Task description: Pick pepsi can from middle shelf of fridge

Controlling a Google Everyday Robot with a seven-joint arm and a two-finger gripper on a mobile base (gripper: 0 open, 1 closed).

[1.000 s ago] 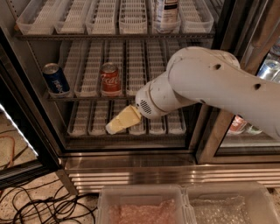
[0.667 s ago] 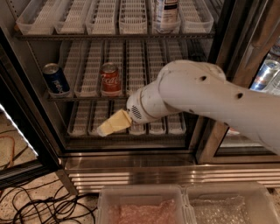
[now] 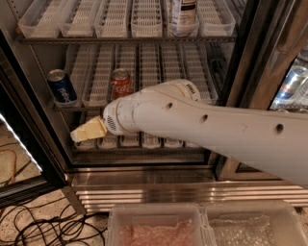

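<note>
The blue pepsi can (image 3: 62, 87) stands upright at the front left of the middle shelf (image 3: 159, 67) of the fridge (image 3: 245, 57), in the leftmost white lane. A red cola can (image 3: 121, 84) stands two lanes to its right. My gripper (image 3: 85, 132), with pale yellow fingers, points left in front of the lower shelf, below and a little right of the pepsi can and apart from it. It holds nothing. My thick white arm (image 3: 207, 127) crosses from the right and hides part of the lower shelf.
A white bottle (image 3: 183, 14) stands on the top shelf. The open glass door (image 3: 21, 158) hangs at the left. More cans (image 3: 293, 84) show behind the right door. Black cables (image 3: 43, 226) lie on the floor. Two clear plastic bins (image 3: 202, 226) sit at the bottom.
My arm has swung left and the gripper has moved left along the front of the lower shelf, closer under the pepsi can. The cans have not moved.
</note>
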